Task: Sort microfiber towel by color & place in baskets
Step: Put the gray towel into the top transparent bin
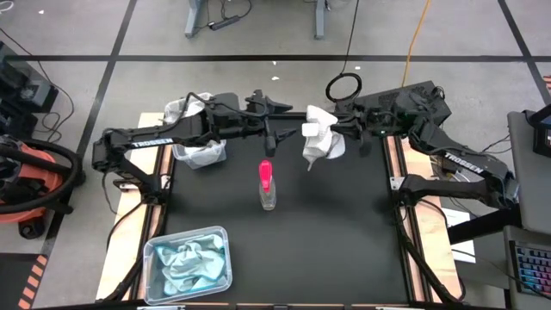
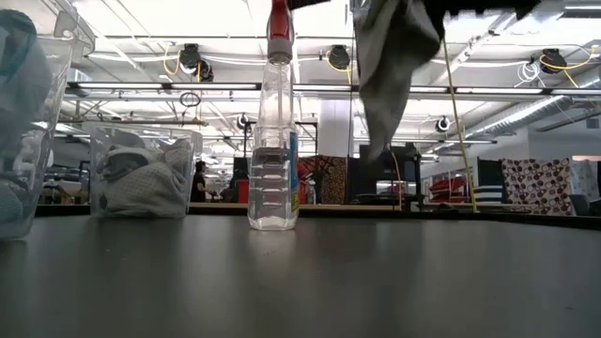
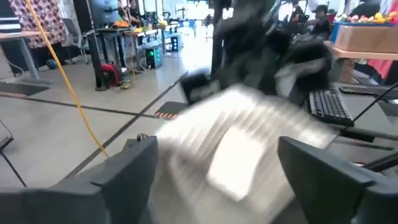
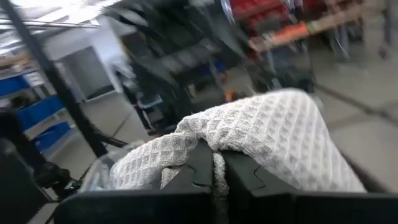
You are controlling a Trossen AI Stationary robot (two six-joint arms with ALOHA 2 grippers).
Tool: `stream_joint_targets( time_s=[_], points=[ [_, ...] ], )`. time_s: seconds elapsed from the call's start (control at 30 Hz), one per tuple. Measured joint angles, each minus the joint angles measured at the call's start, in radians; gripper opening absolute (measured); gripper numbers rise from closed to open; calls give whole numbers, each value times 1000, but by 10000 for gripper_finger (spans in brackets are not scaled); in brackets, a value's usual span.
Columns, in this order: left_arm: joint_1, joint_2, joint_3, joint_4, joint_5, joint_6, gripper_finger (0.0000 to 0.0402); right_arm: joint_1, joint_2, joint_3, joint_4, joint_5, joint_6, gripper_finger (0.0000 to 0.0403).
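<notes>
my right gripper (image 4: 213, 180) is clamped on a white waffle-weave towel (image 1: 321, 136) and holds it up off the table at the far edge, the cloth hanging free in the low view, while my left gripper (image 1: 277, 108) reaches in just beside it with its fingers (image 3: 134, 168) spread wide and the cloth blurred between them. one clear basket (image 1: 196, 133) at the far left corner, under my left arm, holds white cloths, and the other basket (image 1: 189, 263) at the near left corner holds light blue cloths (image 1: 191, 261). a spray bottle (image 1: 267, 184) with a pink top stands upright mid-table, apart from both.
</notes>
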Motion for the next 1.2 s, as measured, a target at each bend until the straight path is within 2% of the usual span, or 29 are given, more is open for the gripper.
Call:
stream_joint_targets(
  time_s=[0.13, 0.27, 0.47, 0.63, 0.8, 0.87, 0.97, 1.07, 1.2],
  points=[
    [1, 41, 0, 54, -3, -28, 374, 59, 19, 128, 2, 5, -62, 0],
    [2, 70, 0, 147, 3, -53, 388, 97, 70, 258, -29, 9, -102, 0],
    [2, 105, 0, 339, 163, -164, 389, 153, 170, 404, -108, 10, -175, 0],
    [1, 132, 0, 388, 305, -264, 389, 192, 255, 477, -113, 10, -213, 0],
    [-11, 134, 0, 374, 319, -289, 382, 220, 317, 531, -114, 9, -238, 0],
    [-12, 134, 0, 374, 318, -289, 365, 226, 332, 546, -119, 8, -248, 0],
    [-10, 133, 0, 377, 334, -288, 315, 232, 341, 553, -121, 7, -257, 0],
    [-10, 132, 0, 376, 383, -282, 243, 235, 343, 552, -121, 7, -258, 1],
    [-11, 132, 0, 377, 409, -228, 126, 235, 344, 553, -134, 5, -253, 2]
  ],
)
